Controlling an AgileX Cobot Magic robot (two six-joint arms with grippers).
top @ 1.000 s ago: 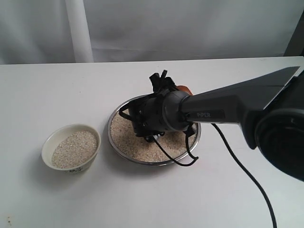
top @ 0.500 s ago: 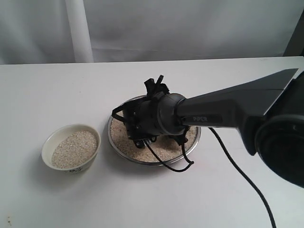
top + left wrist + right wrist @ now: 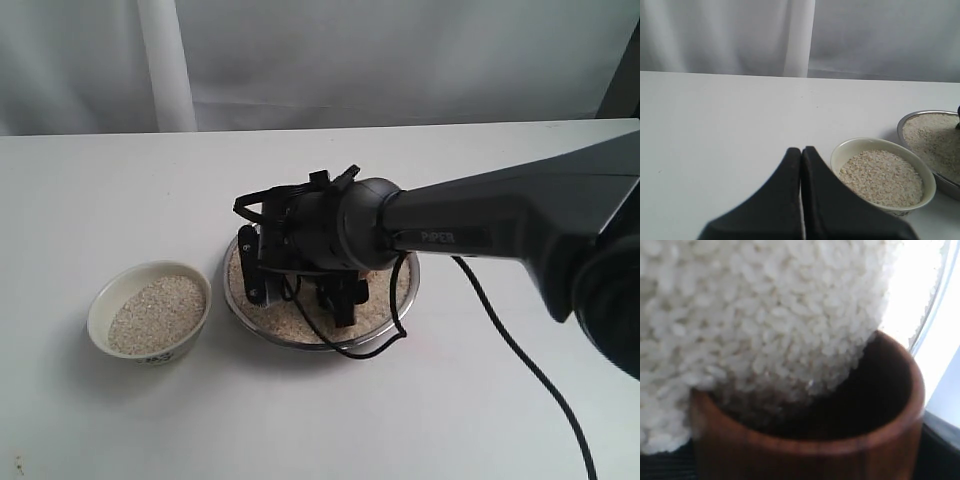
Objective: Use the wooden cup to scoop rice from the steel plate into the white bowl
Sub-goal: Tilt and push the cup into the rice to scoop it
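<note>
Two tools are in play, and only the right one is working. The right tool (image 3: pixel 805 471) is clamped on the wooden cup (image 3: pixel 902 405). This is a judgement from the right wrist view, where the cup fills the near field with dark tool parts at either side of its wall. The cup is tipped well over, with its mouth driven into the rice (image 3: pixel 765 315) so that grains spill into the dark interior. This tilt suits the scooping stage, since it lets the heap feed the cup.

The rice lies in the steel plate (image 3: pixel 305 345), and the cup is inside that plate, hidden under the arm's wrist in the exterior view. The white bowl (image 3: pixel 95 318) stands just beside the plate on the left and apart from it. It already holds a good level of rice.

The left tool (image 3: pixel 801 152) has its fingers pressed together and holds nothing. It is parked near the bowl on the side away from the plate, off the direct transfer path.

Edges and clearance:
- The plate rim lies close to the cup mouth, so the cup must lift over it.
- Open worktop (image 3: pixel 300 430) surrounds both dishes.
- A cable (image 3: pixel 520 365) trails across the worktop on the right, clear of the bowl.
</note>
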